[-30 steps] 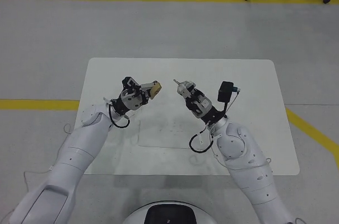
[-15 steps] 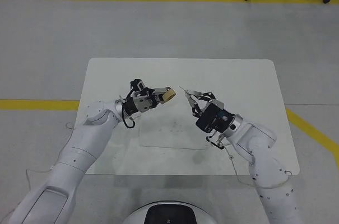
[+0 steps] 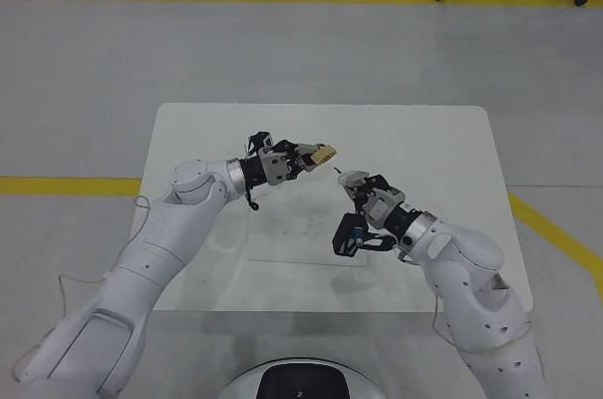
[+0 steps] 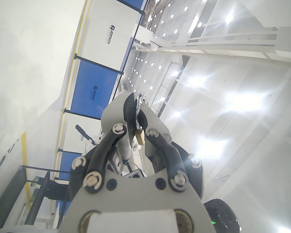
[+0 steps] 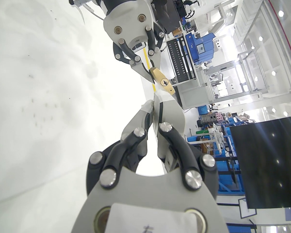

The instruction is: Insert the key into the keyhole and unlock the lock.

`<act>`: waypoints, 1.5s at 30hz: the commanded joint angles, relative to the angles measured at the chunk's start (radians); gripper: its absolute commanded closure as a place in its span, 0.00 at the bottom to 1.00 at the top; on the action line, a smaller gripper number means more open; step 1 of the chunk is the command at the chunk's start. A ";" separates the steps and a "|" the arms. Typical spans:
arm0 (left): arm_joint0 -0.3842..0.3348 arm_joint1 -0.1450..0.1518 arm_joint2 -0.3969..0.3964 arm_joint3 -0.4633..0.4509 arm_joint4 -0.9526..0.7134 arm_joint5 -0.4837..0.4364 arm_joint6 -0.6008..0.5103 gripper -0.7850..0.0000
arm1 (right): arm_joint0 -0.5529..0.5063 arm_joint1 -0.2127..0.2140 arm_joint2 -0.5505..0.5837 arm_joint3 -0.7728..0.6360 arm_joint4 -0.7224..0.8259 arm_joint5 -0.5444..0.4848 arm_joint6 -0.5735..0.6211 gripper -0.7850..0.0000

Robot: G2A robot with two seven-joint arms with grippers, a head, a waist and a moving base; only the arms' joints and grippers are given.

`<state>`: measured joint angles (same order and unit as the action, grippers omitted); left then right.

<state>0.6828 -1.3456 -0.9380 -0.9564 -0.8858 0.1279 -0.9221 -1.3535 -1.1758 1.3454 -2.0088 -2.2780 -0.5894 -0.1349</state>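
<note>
White table [image 3: 451, 140] lies under the lock [image 3: 324, 155], with a yellow floor line [image 3: 52, 186] well off beyond the table edge on the left arm's side. The tabletop below the lock shows faint scuff marks. The black camera block [image 3: 349, 237] on my right wrist sits near the lock, on the robot's side of it.

The lock is up off the table. My left gripper [image 3: 306, 155] is clamped on its silver shackle [image 4: 138, 111], and the brass body [image 5: 163, 81] sticks out past the fingertips. The left fingers [image 5: 157, 60] cover the shackle end only. The keyhole [image 5: 164, 81] face is bare and turned toward my right gripper [image 5: 154, 106].

The right gripper is pinched tight on the key [image 3: 340, 171]. Most of the key is buried between the pads, with only a thin tip poking out toward the lock. The tip is just beside the brass body, close under the keyhole. I can't tell if it touches, and it isn't in the hole.
</note>
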 commanded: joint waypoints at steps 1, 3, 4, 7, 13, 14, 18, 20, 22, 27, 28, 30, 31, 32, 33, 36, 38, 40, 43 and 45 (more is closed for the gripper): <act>0.000 0.000 0.000 -0.001 0.000 0.000 -0.001 1.00 | 0.000 0.000 0.000 0.000 0.001 0.000 0.000 1.00; 0.000 0.000 0.000 -0.001 0.000 0.000 -0.001 1.00 | 0.000 0.000 0.000 0.000 0.001 0.000 0.000 1.00; 0.000 0.000 0.000 -0.001 0.000 0.000 -0.001 1.00 | 0.000 0.000 0.000 0.000 0.001 0.000 0.000 1.00; 0.000 0.000 0.000 -0.001 0.000 0.000 -0.001 1.00 | 0.000 0.000 0.000 0.000 0.001 0.000 0.000 1.00; 0.000 0.000 0.000 -0.001 0.000 0.000 -0.001 1.00 | 0.000 0.000 0.000 0.000 0.001 0.000 0.000 1.00; 0.000 0.000 0.000 -0.001 0.000 0.000 -0.001 1.00 | 0.000 0.000 0.000 0.000 0.001 0.000 0.000 1.00; 0.015 0.008 -0.030 -0.016 -0.015 0.056 0.018 1.00 | -0.005 0.001 0.003 -0.018 -0.026 0.018 0.017 1.00; 0.019 0.010 -0.044 -0.005 -0.037 0.093 -0.007 1.00 | -0.024 0.006 0.006 -0.055 -0.090 0.029 0.041 1.00; 0.014 0.012 -0.044 0.009 -0.029 0.130 -0.015 1.00 | -0.044 0.009 0.008 -0.080 -0.120 0.021 0.062 1.00; -0.007 0.013 -0.022 0.016 0.030 0.213 -0.029 1.00 | -0.068 0.020 -0.020 -0.153 -0.263 -0.039 0.108 1.00; -0.010 0.013 -0.021 0.019 0.033 0.223 -0.031 1.00 | -0.072 0.022 -0.029 -0.164 -0.283 -0.050 0.114 1.00; -0.018 0.012 -0.014 0.024 0.051 0.235 -0.028 1.00 | -0.078 0.024 -0.051 -0.185 -0.314 -0.072 0.117 1.00; -0.020 0.012 -0.010 0.024 0.058 0.238 -0.031 1.00 | -0.081 0.025 -0.059 -0.192 -0.320 -0.081 0.120 1.00; -0.022 0.011 -0.006 0.024 0.064 0.241 -0.035 1.00 | -0.083 0.025 -0.065 -0.196 -0.323 -0.086 0.125 1.00; -0.024 0.010 -0.002 0.023 0.073 0.241 -0.038 1.00 | -0.084 0.025 -0.072 -0.198 -0.325 -0.092 0.127 1.00; -0.027 0.009 0.011 0.022 0.103 0.240 -0.051 1.00 | -0.078 0.024 -0.088 -0.192 -0.319 -0.107 0.132 1.00; -0.027 0.009 0.017 0.020 0.118 0.227 -0.059 1.00 | -0.074 0.024 -0.094 -0.186 -0.310 -0.121 0.137 1.00; -0.023 0.007 0.023 0.015 0.129 0.210 -0.065 1.00 | -0.068 0.024 -0.102 -0.185 -0.307 -0.140 0.140 1.00; -0.018 0.006 0.028 0.008 0.143 0.185 -0.068 1.00 | -0.060 0.024 -0.112 -0.185 -0.308 -0.165 0.152 1.00; -0.016 0.005 0.030 0.004 0.148 0.175 -0.079 1.00 | -0.056 0.023 -0.116 -0.182 -0.298 -0.171 0.173 1.00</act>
<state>0.6661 -1.3405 -0.9088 -0.9511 -0.7407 0.3068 -0.9964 -1.4108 -1.1524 1.2307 -2.1916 -2.5814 -0.7599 0.0278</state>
